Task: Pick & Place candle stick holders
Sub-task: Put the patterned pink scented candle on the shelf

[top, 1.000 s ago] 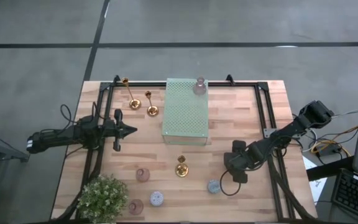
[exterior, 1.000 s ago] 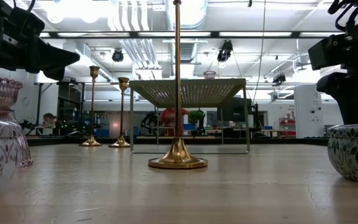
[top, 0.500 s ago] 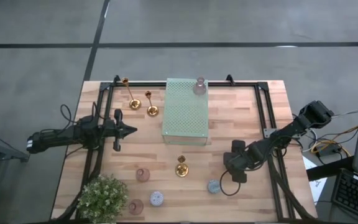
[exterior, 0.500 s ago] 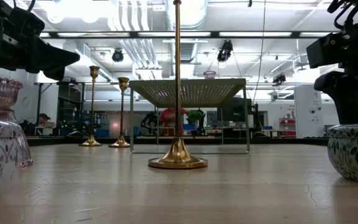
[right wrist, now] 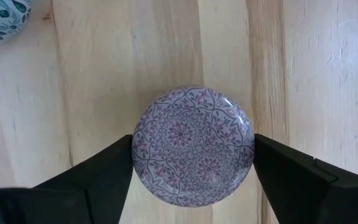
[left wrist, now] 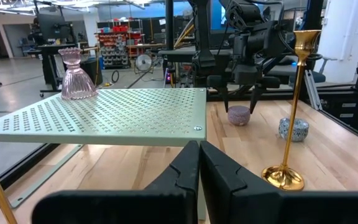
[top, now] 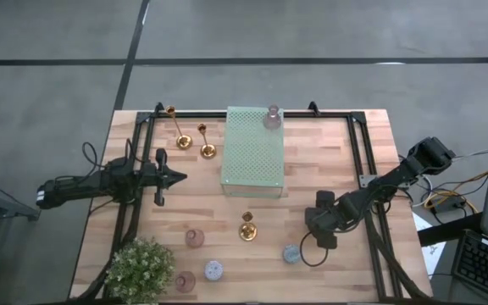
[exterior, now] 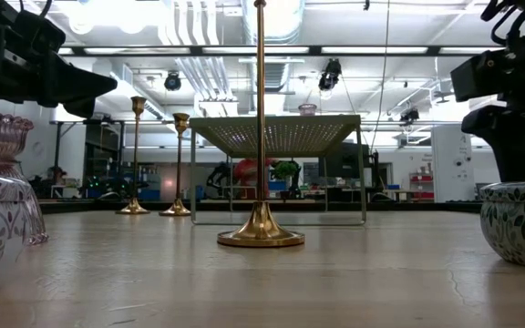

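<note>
My right gripper [right wrist: 193,163] points down at the table's near right, closed around a squat lilac patterned holder [right wrist: 193,146]; the arm hides the holder in the high view. My left gripper [top: 181,178] is shut and empty, hovering left of the pale green pad [top: 254,152]. A pink glass holder [top: 272,119] stands on the pad's far end. Two gold candlesticks [top: 207,151] stand at the far left and one [top: 247,230] near the middle. A pale-blue holder [top: 291,253] stands beside my right gripper. My right gripper has the lilac holder between its two fingers, one on each of two opposite sides [right wrist: 139,155]. The fingers come from above, pointing down. In the left wrist view their tips reach only the holder's upper part [left wrist: 239,112]. The holder stands upright on the table.
A bushy potted plant [top: 140,267] stands at the near left corner, with small pink and lilac holders [top: 195,238] [top: 213,270] beside it. A black frame rail [top: 363,161] runs along the table's edges. Bare wood lies between the pad and my right gripper.
</note>
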